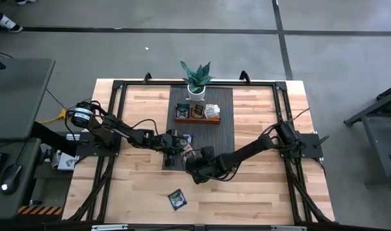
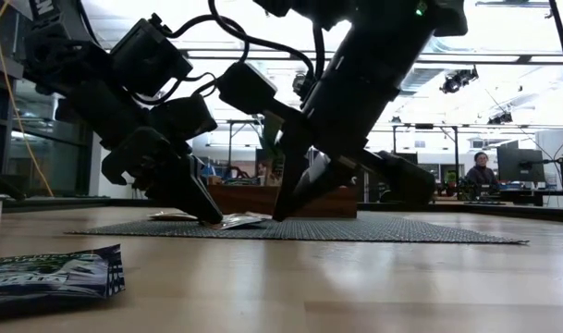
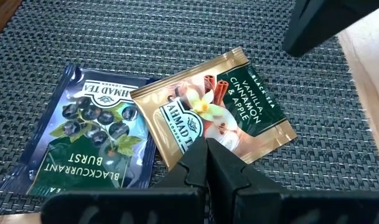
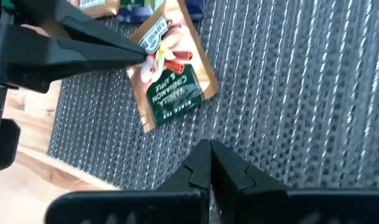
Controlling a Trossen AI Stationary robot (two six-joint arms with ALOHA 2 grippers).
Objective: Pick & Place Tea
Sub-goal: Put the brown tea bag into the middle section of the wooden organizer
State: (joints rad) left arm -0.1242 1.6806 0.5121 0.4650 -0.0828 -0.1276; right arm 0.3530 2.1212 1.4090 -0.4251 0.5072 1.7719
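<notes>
A tan vanilla-cinnamon tea sachet (image 3: 220, 109) lies flat on the dark woven mat (image 3: 177, 31), overlapping a dark blackcurrant sachet (image 3: 89, 137). My left gripper (image 3: 208, 148) is shut, with its tips down on the tan sachet (image 4: 173, 87). My right gripper (image 4: 208, 148) is also shut. It slants down over bare mat (image 4: 289, 81) just to the right of that sachet (image 2: 233, 222). A third, dark sachet (image 1: 176, 199) lies on the wood by the near edge. More sachets fill the wooden tray (image 1: 196, 119). My left gripper presses its shut fingertips (image 4: 136, 55) onto the printed face of the tan sachet near one edge (image 4: 153, 62), slanting down from the table's left. The sachet stays flat on the mat. My right gripper's tips (image 2: 283, 215) reach the mat's level; whether they touch, I cannot tell.
The potted plant (image 1: 196, 78) stands behind the tray at the mat's far end. Both arms meet close together at the mat's near end (image 1: 182, 154). Open wood lies to the left and right of the mat. A person sits far off in the room (image 2: 482, 174).
</notes>
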